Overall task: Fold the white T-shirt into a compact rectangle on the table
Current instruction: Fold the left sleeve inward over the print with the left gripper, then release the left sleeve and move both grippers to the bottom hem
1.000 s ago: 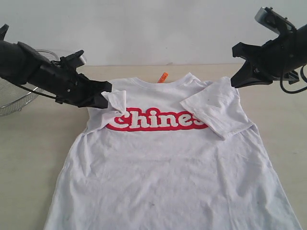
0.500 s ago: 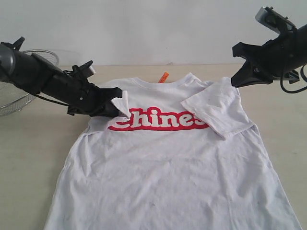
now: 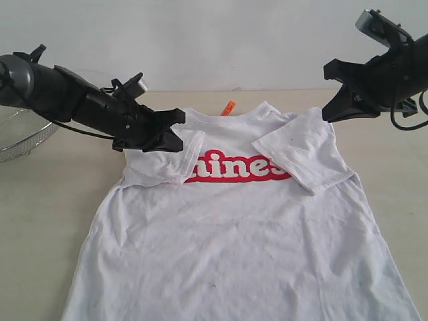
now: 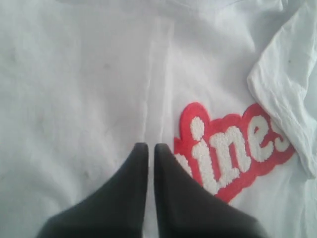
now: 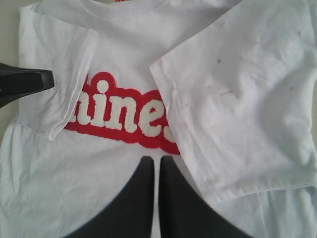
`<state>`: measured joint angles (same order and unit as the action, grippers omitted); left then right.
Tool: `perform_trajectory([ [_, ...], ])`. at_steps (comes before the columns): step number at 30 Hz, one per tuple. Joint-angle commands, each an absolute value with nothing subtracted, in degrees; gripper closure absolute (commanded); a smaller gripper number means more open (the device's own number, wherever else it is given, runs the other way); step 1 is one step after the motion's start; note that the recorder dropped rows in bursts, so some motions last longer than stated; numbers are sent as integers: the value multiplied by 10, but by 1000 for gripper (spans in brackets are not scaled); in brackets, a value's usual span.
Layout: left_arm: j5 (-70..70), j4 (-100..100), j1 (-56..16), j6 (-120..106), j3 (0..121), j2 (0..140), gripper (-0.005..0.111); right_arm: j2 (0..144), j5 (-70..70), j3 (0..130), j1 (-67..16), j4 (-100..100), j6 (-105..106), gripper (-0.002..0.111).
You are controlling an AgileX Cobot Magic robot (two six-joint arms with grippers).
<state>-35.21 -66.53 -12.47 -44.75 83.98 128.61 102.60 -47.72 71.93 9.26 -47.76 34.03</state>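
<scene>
Pale wood-grain table (image 3: 40, 221) fills the foreground, and the white T-shirt (image 3: 234, 241) lies flat on it, front up, hem nearest and collar farthest. Halfway up, red-outlined lettering (image 3: 234, 168) crosses the chest. Both sleeves are folded inward over it: the left-side sleeve (image 3: 164, 164) covers the first letters, the right-side sleeve (image 3: 304, 150) the last. The left gripper (image 4: 150, 148) hovers just over the left-side sleeve, its jaws pressed together with no cloth seen between them. The right gripper (image 5: 156, 161) hangs above the right shoulder, also clenched and empty. An orange tag (image 3: 227, 108) shows at the collar. A wire basket (image 3: 20, 144) sits far left, before a white wall (image 3: 221, 40).
</scene>
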Motion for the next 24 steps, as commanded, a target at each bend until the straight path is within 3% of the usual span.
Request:
perform_trajectory([
  [1,-355,-671,-127,-455,847,1288,102,1019,-478,720,95,-476,344,109],
  [13,-428,-477,-57,-357,839,1224,102,1019,-484,720,108,-398,289,109],
  [24,-479,-473,-39,-371,707,1122,102,989,-490,664,120,-428,289,109],
])
